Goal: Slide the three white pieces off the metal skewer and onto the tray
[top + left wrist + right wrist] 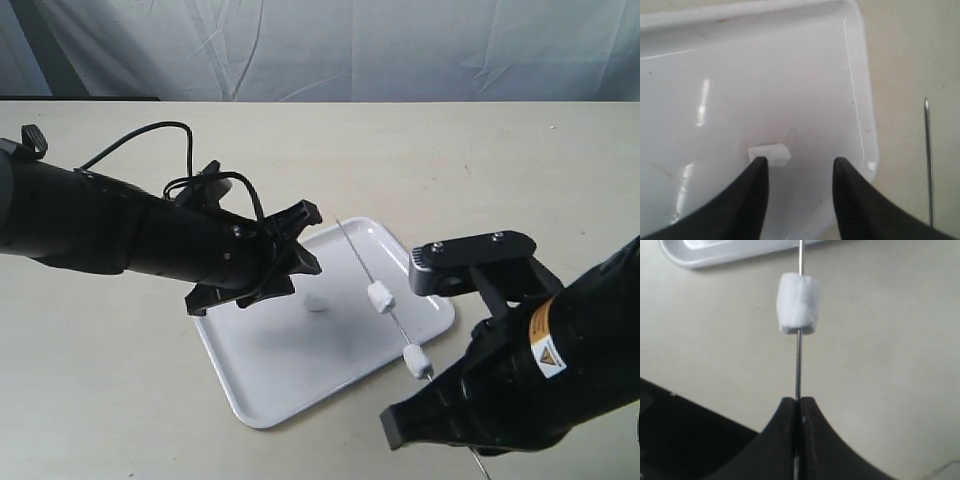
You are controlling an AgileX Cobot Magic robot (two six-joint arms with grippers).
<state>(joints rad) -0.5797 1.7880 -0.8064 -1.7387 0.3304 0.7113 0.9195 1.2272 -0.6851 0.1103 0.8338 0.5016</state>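
The right gripper (799, 406) was clenched on the near end of the metal skewer (798, 365), holding the rod raised over the right side of the tray (290, 372) with its point toward the tray's far corner. Two white pieces were threaded on it. The near piece (415, 357) sat close to the right gripper, about over the tray's near-right rim, and the middle piece (382, 297) sat farther along, over the tray. A loose piece (771, 153) lay on the tray floor near its middle. The left gripper (800, 175) was released, jaws spread, low over the tray, with one fingertip (759, 172) just beside the loose piece; whether they touched could not be told. By this judgement, one piece of three was done and the middle piece was next. The left gripper should lift clear of the loose piece and close lightly around the rod on the near side of the middle piece. It should then travel along the rod's axis toward the point while the right gripper holds firm. Sideways pull could bend the thin rod, and the piece should come off over the tray, not the bench (110, 400).
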